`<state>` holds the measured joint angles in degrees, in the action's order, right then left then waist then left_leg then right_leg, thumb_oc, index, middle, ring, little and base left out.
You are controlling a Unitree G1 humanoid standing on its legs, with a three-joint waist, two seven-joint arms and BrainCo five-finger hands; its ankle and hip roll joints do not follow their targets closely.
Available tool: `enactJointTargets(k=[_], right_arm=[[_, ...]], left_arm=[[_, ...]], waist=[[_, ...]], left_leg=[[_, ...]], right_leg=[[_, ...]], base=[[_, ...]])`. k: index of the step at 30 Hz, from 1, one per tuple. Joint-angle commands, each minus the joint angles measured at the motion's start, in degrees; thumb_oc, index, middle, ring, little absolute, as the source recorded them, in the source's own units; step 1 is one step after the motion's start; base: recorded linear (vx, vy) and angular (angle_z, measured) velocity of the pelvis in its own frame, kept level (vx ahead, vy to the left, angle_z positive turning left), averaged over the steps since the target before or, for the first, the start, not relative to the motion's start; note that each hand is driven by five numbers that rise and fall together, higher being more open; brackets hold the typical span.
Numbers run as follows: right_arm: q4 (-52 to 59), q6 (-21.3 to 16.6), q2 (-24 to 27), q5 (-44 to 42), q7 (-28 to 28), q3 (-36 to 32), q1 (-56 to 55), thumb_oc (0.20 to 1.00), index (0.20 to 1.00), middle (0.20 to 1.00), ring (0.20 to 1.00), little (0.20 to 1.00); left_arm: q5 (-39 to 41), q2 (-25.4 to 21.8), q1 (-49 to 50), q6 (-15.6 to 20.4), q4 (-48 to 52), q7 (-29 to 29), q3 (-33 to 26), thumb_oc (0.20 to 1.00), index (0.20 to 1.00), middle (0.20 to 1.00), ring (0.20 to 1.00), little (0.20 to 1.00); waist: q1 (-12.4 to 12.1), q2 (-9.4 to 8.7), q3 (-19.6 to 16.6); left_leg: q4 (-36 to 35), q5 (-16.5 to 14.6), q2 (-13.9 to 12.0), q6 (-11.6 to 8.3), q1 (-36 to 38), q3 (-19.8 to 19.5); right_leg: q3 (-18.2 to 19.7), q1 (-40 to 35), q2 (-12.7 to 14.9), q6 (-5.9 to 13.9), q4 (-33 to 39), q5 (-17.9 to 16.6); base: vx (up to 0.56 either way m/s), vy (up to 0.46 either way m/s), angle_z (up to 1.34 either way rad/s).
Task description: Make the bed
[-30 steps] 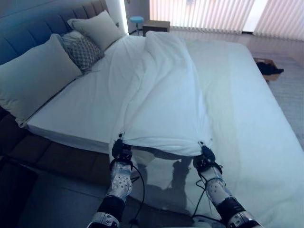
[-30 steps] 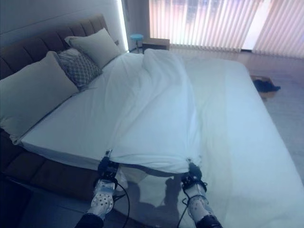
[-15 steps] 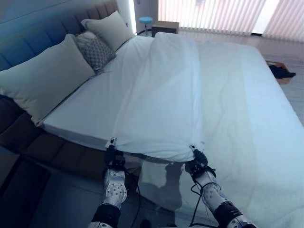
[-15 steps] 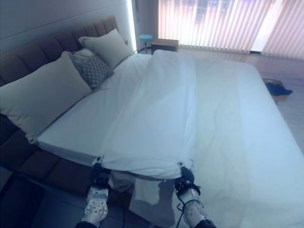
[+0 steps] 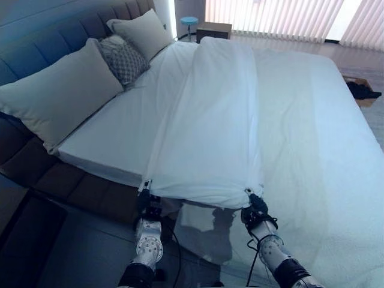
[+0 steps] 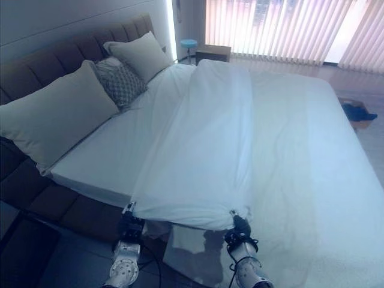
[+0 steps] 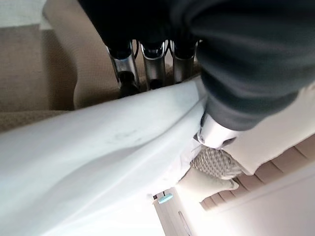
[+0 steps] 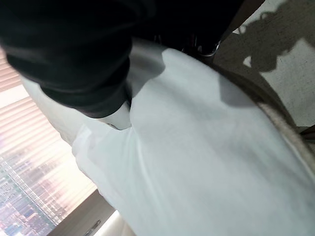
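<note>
A white duvet (image 5: pixel 210 126) lies folded into a long strip down the middle of the bed (image 5: pixel 312 138), running from its far end at 12 o'clock to its near edge at 6 o'clock, where that edge is lifted just off the mattress. The left hand (image 5: pixel 148 203) holds the near corner at about 7 o'clock, with its fingers (image 7: pixel 147 64) curled over the cloth and the thumb pinching from the other side. The right hand (image 5: pixel 257 207) is clamped on the other near corner at about 5 o'clock, the cloth bunched against its dark cover in the right wrist view.

At 10 to 11 o'clock three pillows lean on the padded headboard (image 5: pixel 36 45): a large plain pillow (image 5: pixel 57 90) nearest, a patterned cushion (image 5: pixel 123 59) next to it, and a second plain pillow (image 5: pixel 141 31) beyond. A nightstand (image 5: pixel 215 30) and a small blue stool (image 5: pixel 189 21) stand at 12 o'clock before the vertical blinds (image 5: pixel 282 18).
</note>
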<state>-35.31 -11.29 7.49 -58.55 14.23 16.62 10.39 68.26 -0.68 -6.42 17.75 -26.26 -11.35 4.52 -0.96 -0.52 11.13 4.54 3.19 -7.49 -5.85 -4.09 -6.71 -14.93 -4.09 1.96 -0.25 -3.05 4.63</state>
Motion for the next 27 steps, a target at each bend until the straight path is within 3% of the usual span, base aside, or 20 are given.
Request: enactJointTargets(k=[1,4,5,7,11,14,15,16,21,27], right_arm=[[3.6,-0.2,-1.6,3.1,-1.4,1.2,1.3,0.2,0.2,0.2,0.2,0.2],[7.7,-0.9,-1.8,3.0,-2.9,2.6,3.3,0.2,0.2,0.2,0.2,0.2],[7.8,-0.9,-1.8,3.0,-2.9,2.6,3.3,0.2,0.2,0.2,0.2,0.2],[13.5,-2.2,-1.7,3.5,-4.9,3.5,5.9,0.2,0.2,0.2,0.2,0.2],[20.3,-3.3,-0.8,5.2,-7.3,4.1,7.0,0.2,0.2,0.2,0.2,0.2],[27.7,-5.2,0.8,6.4,-11.0,2.5,3.7,0.2,0.2,0.2,0.2,0.2],[27.8,-5.2,0.8,6.4,-11.0,2.5,3.7,0.2,0.2,0.2,0.2,0.2],[28.0,-5.7,0.9,7.0,-11.0,2.7,1.1,0.2,0.2,0.2,0.2,0.2],[24.3,-5.1,0.9,7.0,-9.8,2.2,-3.3,0.2,0.2,0.2,0.2,0.2],[8.9,-1.4,0.4,11.5,-6.0,3.5,-4.9,0.2,0.2,0.2,0.2,0.2]], left_arm=[[-3.2,-4.3,1.4,3.9,5.2,-0.4,-1.8,0.2,0.2,0.2,0.2,0.2],[-5.0,-5.9,-1.2,4.7,6.9,-0.5,-1.7,0.2,0.2,0.2,0.2,0.2],[-5.0,-5.9,-1.3,4.7,6.9,-0.5,-1.7,0.2,0.2,0.2,0.2,0.2],[-6.6,-7.7,-3.2,6.0,10.0,-0.5,-2.7,0.2,0.2,0.2,0.2,0.2],[-7.7,-8.5,-3.9,7.9,13.9,-0.9,-4.9,0.2,0.2,0.2,0.2,0.2],[-8.7,-7.9,-2.6,9.8,16.6,-0.2,-6.5,0.2,0.2,0.2,0.2,0.2],[-8.7,-7.8,-2.6,9.8,16.6,-0.3,-6.5,0.2,0.2,0.2,0.2,0.2],[-8.2,-7.3,-1.5,9.7,15.7,-0.4,-6.9,0.2,0.2,0.2,0.2,0.2],[-8.3,-6.8,0.6,8.3,11.9,-0.9,-6.7,0.2,0.2,0.2,0.2,0.2],[-9.9,-6.5,2.3,4.9,1.7,-1.5,-4.6,0.2,0.2,0.2,0.2,0.2]], waist=[[-3.7,-2.19,-1.9],[-4.1,-2.3,-1.5],[-4.1,-2.32,-1.5],[-4.3,-2.2,-1.1],[-4.7,-1.77,-0.8],[-3.8,-2.32,-0.3],[-3.8,-2.29,-0.4],[-4.2,-2.54,0.5],[-3.9,-2.55,1.7],[-4.5,-2.19,4.5]], left_leg=[[1.9,-6.0,6.4,2.24,0.9,0.6],[2.8,-7.2,8.9,3.93,0.7,2.3],[2.8,-7.2,9.0,3.95,0.7,2.3],[2.3,-7.5,10.0,4.89,1.0,3.4],[1.1,-7.3,10.0,5.43,1.6,4.4],[-0.6,-6.5,11.1,5.98,1.8,3.7],[-0.7,-6.5,11.0,5.96,1.8,3.7],[-1.2,-5.9,11.3,5.94,1.3,3.9],[-3.2,-4.3,11.2,5.76,-0.5,4.3],[-7.3,-1.1,10.8,4.89,-4.4,4.8]], right_leg=[[6.2,1.3,7.9,7.53,-3.7,-1.3],[7.2,3.6,11.0,8.76,-6.8,-5.6],[7.2,3.7,11.0,8.78,-6.9,-5.6],[7.2,5.4,12.5,8.72,-8.8,-8.8],[5.7,6.6,12.6,8.15,-10.2,-8.3],[8.0,8.8,6.2,6.71,-7.9,-4.4],[7.9,8.7,6.2,6.68,-7.9,-4.4],[4.9,9.1,5.6,6.3,-6.1,-4.1],[6.0,9.4,4.9,6.76,-3.1,-4.7],[4.0,11.1,4.8,7.0,2.3,-6.6]], base=[[0.08,0.534,0.11],[0.01,0.357,0.12],[0.0,0.338,-0.25],[-0.01,0.355,-0.08],[-0.01,0.201,-0.1],[0.02,0.124,-0.12],[-0.02,0.034,0.0],[0.0,0.0,0.0],[-0.05,-0.006,0.07],[-0.06,-0.042,0.04]])
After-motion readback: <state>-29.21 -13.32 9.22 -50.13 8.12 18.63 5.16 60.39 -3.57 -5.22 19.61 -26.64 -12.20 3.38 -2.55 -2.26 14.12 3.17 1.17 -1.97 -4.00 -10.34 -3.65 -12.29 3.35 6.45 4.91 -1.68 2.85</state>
